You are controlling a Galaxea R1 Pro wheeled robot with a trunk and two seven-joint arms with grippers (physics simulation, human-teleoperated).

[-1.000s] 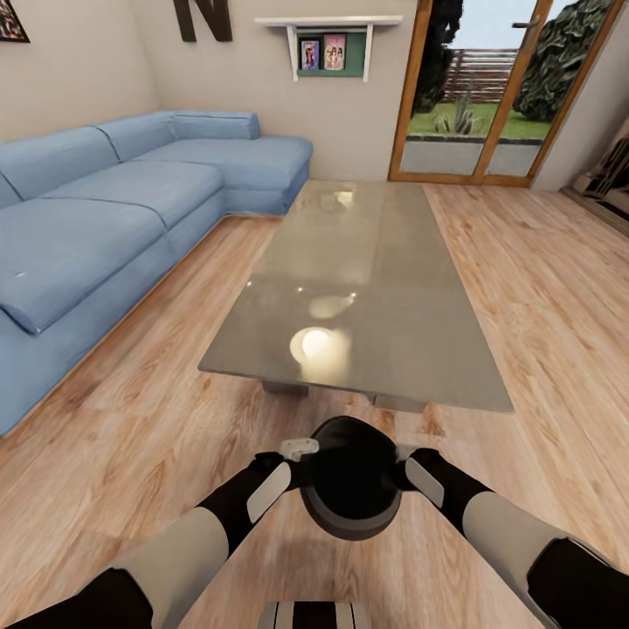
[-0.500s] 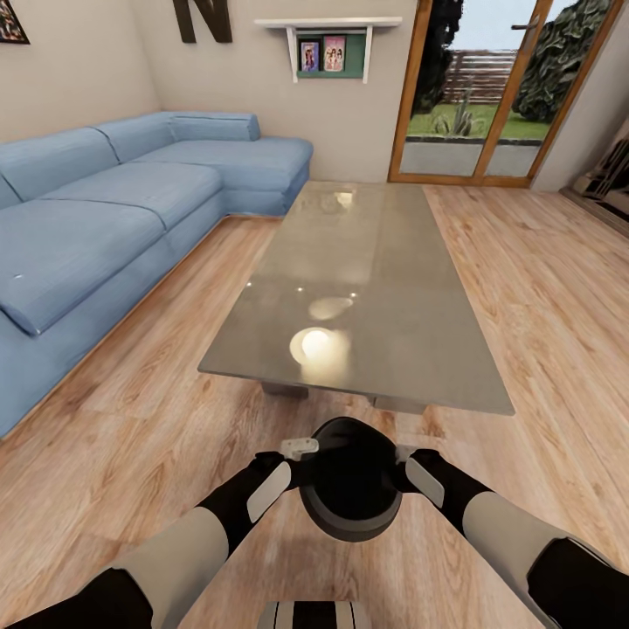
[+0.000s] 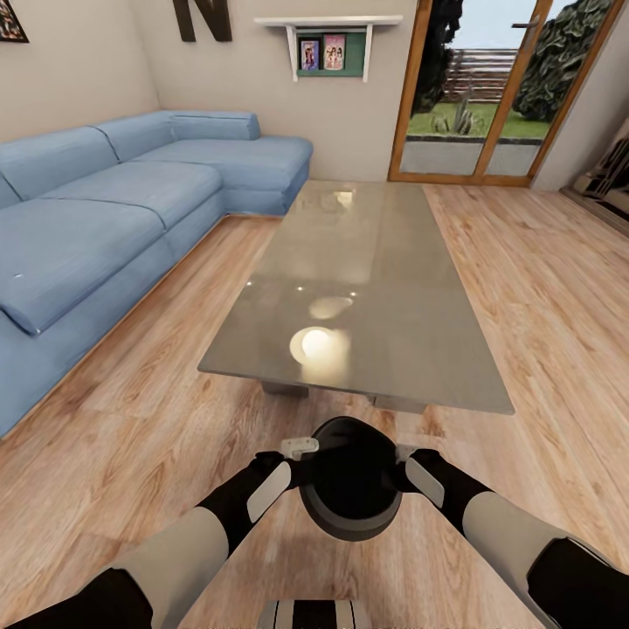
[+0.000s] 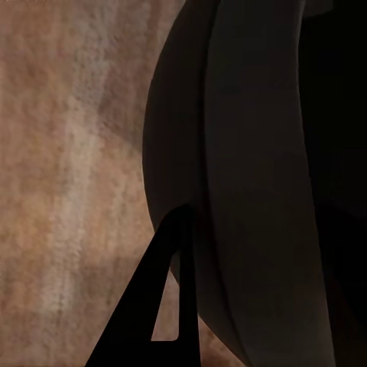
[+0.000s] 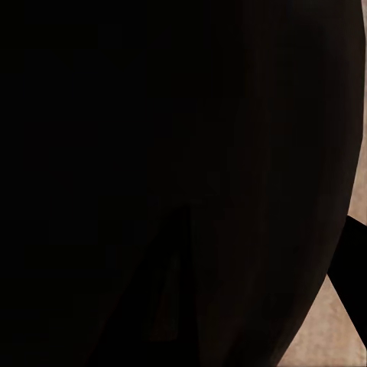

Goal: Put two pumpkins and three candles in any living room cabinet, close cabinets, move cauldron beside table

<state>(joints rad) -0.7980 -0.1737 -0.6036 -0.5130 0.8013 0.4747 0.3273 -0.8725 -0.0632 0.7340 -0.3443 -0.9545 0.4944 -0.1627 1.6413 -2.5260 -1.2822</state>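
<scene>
Cauldron (image 3: 351,479) sits between both arms in head view, black, mouth facing up toward cam, just short of the near end of the coffee table (image 3: 367,288), w/ wood plank floor (image 3: 131,437) under it. Left end effector (image 3: 301,454) is against the pot's left flank, right end effector (image 3: 404,459) against its right flank; pot looks squeezed between the two. Can't tell for either whether its own fingers are spread or pressed together. Left wrist view: one dark finger (image 4: 157,306) lies along the pot's curved wall (image 4: 252,191), floor beside it. Right wrist view is nearly all black pot surface (image 5: 153,153). Coffee table top is grey-green, glossy, w/ light reflections. Blue corner sofa (image 3: 105,210) is left of the coffee table; glazed patio door (image 3: 476,87) at the far wall.
</scene>
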